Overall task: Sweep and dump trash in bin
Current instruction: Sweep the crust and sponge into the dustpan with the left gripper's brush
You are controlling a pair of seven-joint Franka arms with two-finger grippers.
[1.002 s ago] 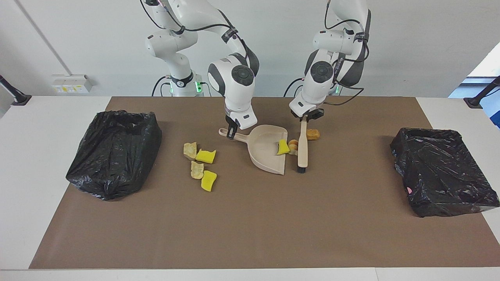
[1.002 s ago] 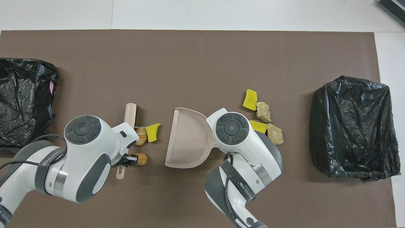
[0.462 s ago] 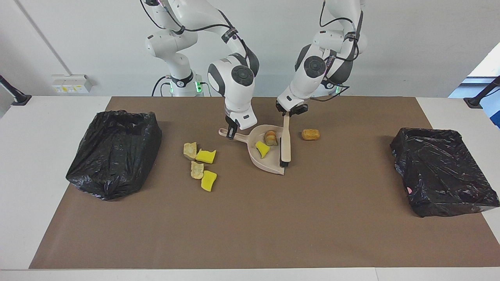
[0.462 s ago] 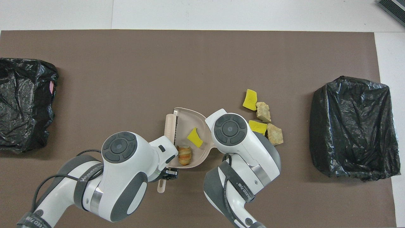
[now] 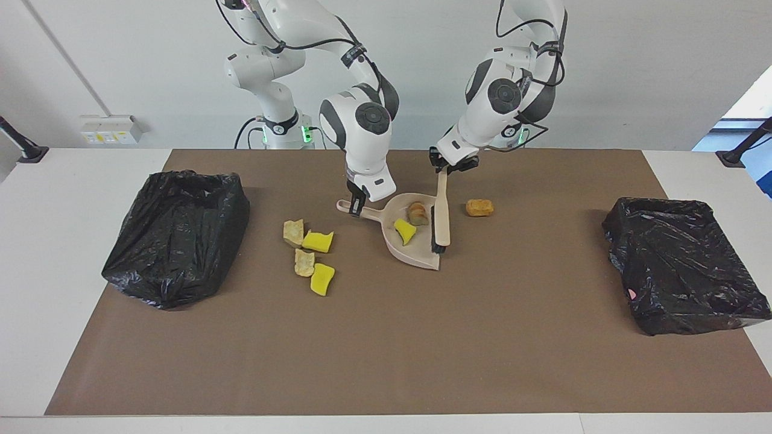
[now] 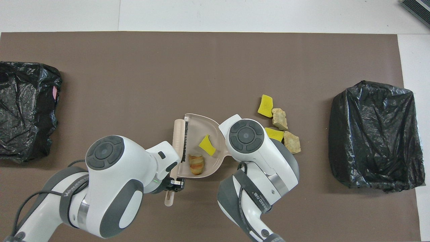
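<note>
The beige dustpan [image 5: 416, 250] lies on the brown mat. My right gripper [image 5: 357, 202] is shut on its handle. In the pan lie two pieces of trash, a yellow sponge piece [image 5: 404, 230] and a brown bread lump [image 5: 417, 212]. My left gripper [image 5: 445, 169] is shut on the handle of the beige brush [image 5: 442, 214]. The brush stands along the pan's open mouth with its black bristles toward the pan. One brown lump [image 5: 479, 207] lies on the mat beside the brush. Two yellow pieces [image 5: 318, 241] and two tan lumps [image 5: 292, 232] lie beside the pan, toward the right arm's end. In the overhead view the right gripper is hidden under its arm.
A bin lined with a black bag [image 5: 175, 235] stands at the right arm's end of the mat. A second black-lined bin [image 5: 681, 265] stands at the left arm's end. The mat [image 5: 386, 349] covers most of the white table.
The left gripper swept the brush toward the pan, pushing the yellow piece and one brown lump into it, then lifted slightly. The right gripper and the pan barely moved.
</note>
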